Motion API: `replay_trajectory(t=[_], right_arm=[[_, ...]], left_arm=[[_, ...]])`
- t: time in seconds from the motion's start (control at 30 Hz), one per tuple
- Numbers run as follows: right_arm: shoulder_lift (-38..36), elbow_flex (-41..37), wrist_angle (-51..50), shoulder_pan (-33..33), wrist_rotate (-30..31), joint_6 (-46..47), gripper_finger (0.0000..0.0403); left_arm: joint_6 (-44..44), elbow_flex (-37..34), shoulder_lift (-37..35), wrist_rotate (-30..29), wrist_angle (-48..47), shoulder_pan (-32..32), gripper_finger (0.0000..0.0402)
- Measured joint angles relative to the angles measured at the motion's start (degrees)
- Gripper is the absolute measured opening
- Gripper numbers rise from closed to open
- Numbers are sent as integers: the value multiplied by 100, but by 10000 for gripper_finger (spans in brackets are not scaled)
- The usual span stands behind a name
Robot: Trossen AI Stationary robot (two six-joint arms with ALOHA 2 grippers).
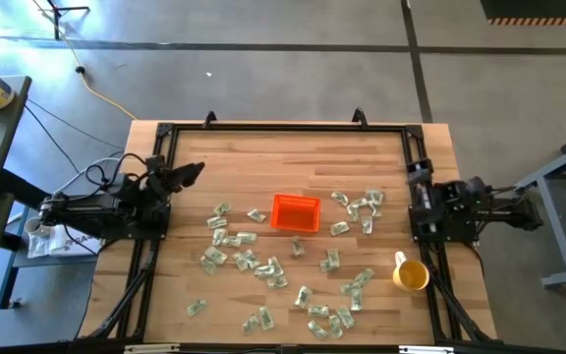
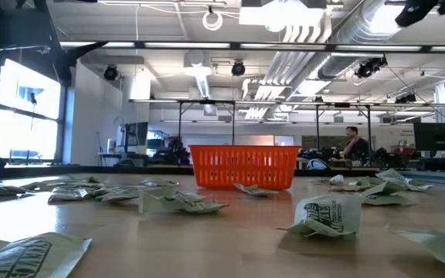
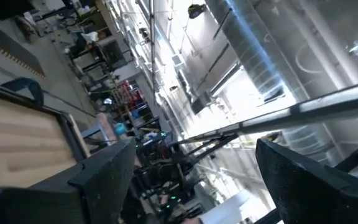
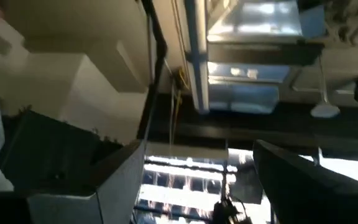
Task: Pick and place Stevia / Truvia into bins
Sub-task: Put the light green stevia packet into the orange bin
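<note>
Many pale green and white sachets (image 1: 232, 239) lie flat and scattered across the wooden table, also seen in the low view as sachets (image 2: 327, 216). The orange basket (image 1: 295, 212) stands on its base near the table's middle, shown as the basket (image 2: 243, 167) in the low view. My left gripper (image 1: 193, 172) is at the table's left edge, raised and tilted upward, open and empty (image 3: 194, 171). My right gripper (image 1: 418, 175) is folded back at the table's right edge, open and empty (image 4: 194, 180). Both wrist views look at the ceiling.
A yellow cup (image 1: 411, 274) stands near the table's right near corner. A black frame (image 1: 283, 128) runs around the tabletop. Bare wood lies along the far side of the table behind the basket. A person sits far off in the room (image 2: 354, 143).
</note>
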Motion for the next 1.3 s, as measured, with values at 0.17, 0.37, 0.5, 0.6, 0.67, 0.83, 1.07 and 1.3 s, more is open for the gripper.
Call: replay_trajectory(t=[0.17, 0.37, 0.5, 0.6, 0.67, 0.83, 1.07, 1.3], right_arm=[[0, 4, 929, -1, -41, 310, 291], [0, 9, 1437, -1, 914, 405, 291], [0, 9, 1480, -1, 1513, 1208, 291], [0, 50, 1436, 1, 2100, 2036, 291], [0, 74, 1416, -1, 2550, 2253, 291], [0, 114, 1211, -1, 2958, 2301, 291], [0, 114, -158, -1, 4113, 2903, 291], [4, 114, -1278, -1, 3811, 4048, 291]], left_arm=[[-2, 0, 1, -1, 63, 0, 365], [47, 0, 1, 2, 67, 0, 365], [205, 2, -1, 30, 12, 2, 365], [247, 2, -1, 28, -134, 2, 365], [189, 2, 1, 30, -226, 2, 365], [155, 2, 1, 17, -326, 2, 365], [194, 2, 1, -184, -379, 2, 365], [194, 2, 1, -193, -372, 2, 365]])
